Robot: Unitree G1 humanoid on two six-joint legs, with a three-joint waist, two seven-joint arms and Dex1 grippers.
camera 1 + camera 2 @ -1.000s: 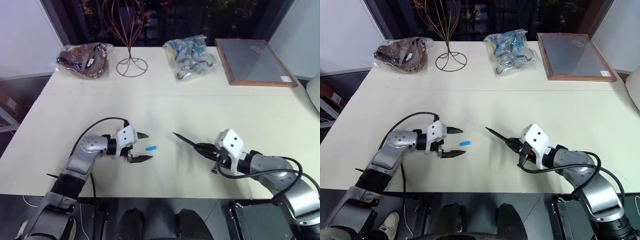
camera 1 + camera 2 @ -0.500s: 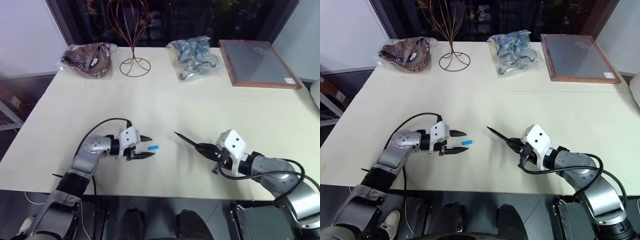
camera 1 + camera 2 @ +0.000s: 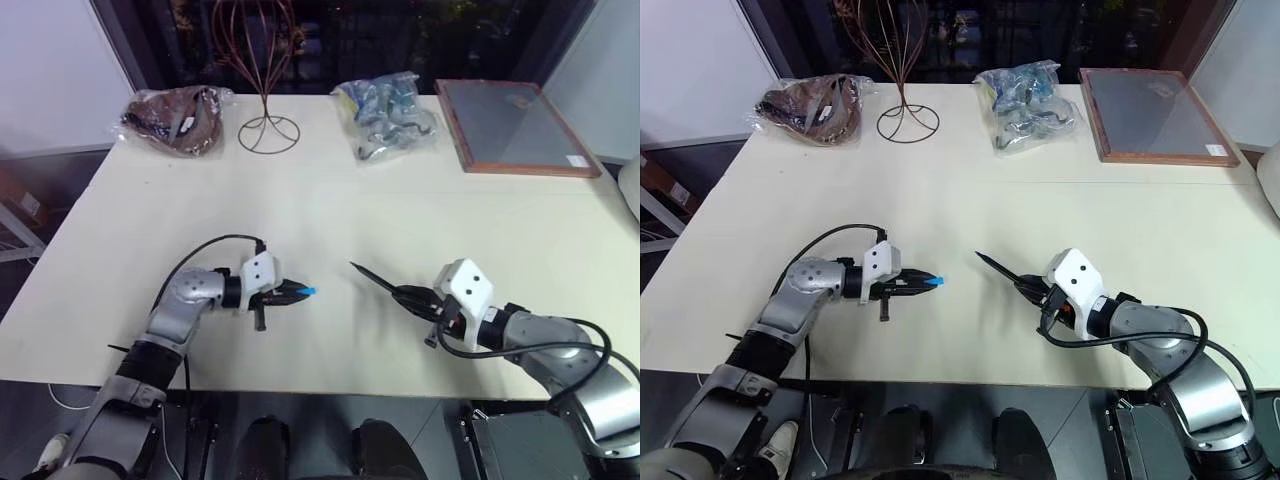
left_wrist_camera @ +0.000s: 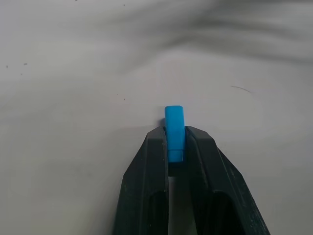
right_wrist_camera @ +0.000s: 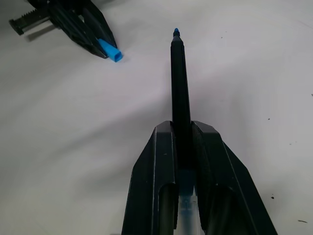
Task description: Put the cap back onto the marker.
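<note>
Left gripper [image 4: 176, 147] pinches the cap [image 4: 174, 131]; right gripper [image 5: 182, 132] clamps the marker [image 5: 179, 78]. Behind on the cream table [image 3: 330, 200]: wire stand [image 3: 263, 70], framed panel [image 3: 515, 125], bagged items, perhaps cables [image 3: 385, 115].

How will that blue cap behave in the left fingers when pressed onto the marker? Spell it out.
The cap looks like smooth hard plastic, so probably stiff but slippery. The left gripper pinches most of its length, the front end sticking out, so it may pivot or slide back when pushed against the marker. Small and rounded, it is likely light and would roll if dropped.
</note>
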